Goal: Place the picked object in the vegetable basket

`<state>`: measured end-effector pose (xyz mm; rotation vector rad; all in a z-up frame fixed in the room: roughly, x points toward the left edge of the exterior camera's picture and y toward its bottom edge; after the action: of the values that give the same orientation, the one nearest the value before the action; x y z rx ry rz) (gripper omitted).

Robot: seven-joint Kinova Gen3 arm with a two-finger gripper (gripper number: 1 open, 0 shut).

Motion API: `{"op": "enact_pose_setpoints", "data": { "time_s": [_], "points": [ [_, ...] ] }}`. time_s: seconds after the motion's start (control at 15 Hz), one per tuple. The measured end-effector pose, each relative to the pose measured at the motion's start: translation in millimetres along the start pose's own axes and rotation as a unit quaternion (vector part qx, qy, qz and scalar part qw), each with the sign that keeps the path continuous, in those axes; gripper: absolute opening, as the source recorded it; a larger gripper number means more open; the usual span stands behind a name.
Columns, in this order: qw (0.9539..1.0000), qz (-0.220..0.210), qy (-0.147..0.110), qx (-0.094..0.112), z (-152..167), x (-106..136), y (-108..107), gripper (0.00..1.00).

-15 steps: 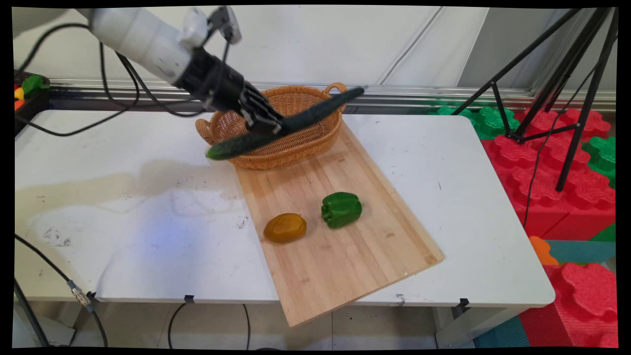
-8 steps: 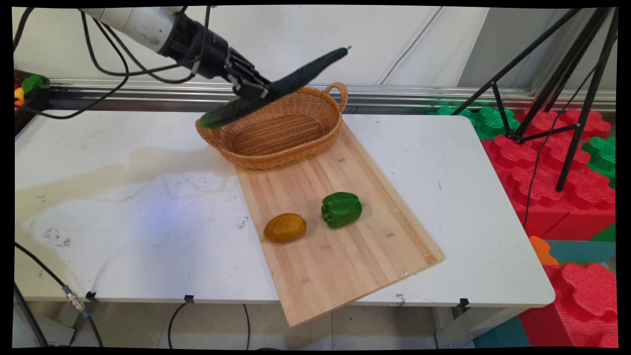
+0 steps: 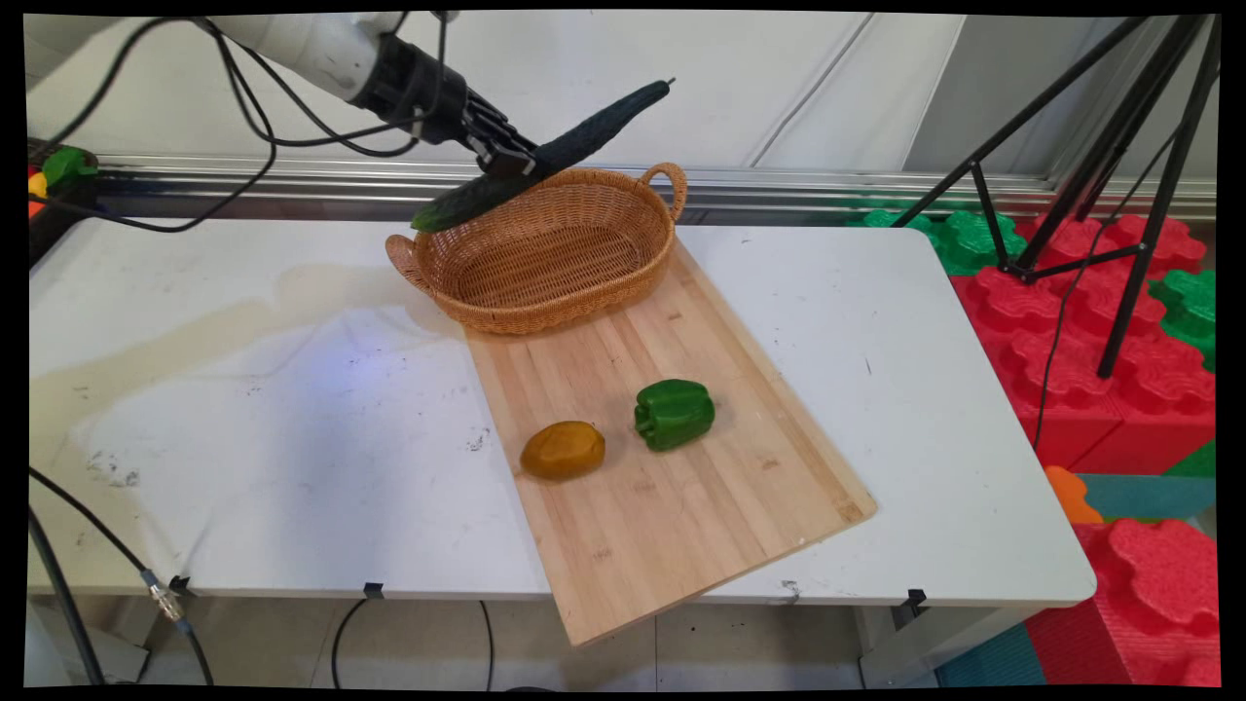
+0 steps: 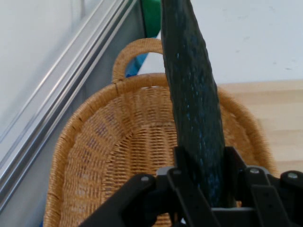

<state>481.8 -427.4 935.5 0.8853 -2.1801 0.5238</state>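
Note:
My gripper is shut on a long dark green cucumber, holding it near its middle, tilted with its far end up to the right. It hangs in the air above the back left rim of a wicker basket that has nothing in it. In the hand view the cucumber runs up between my fingers, with the basket below and its handle at the far end.
The basket stands on the far end of a wooden cutting board. A green bell pepper and a brownish-yellow fruit lie on the board nearer the camera. A black tripod and foam blocks are to the right of the table.
The gripper has moved with the cucumber from over the basket to above its back left rim. In the last half second it moved slightly right and up.

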Motion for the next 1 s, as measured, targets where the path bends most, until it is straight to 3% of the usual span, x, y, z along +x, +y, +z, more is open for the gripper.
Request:
{"op": "enact_pose_setpoints", "data": {
  "time_s": [0.53, 0.93, 1.0],
  "points": [
    [0.9996, -0.016, -0.02, 0.005, 68, -21, -17, 0.0],
    [0.999, -0.02, -0.04, 0.003, 93, -37, -19, 0.0],
    [0.999, -0.021, -0.04, 0.003, 95, -38, -19, 1.0]
  ]
}}
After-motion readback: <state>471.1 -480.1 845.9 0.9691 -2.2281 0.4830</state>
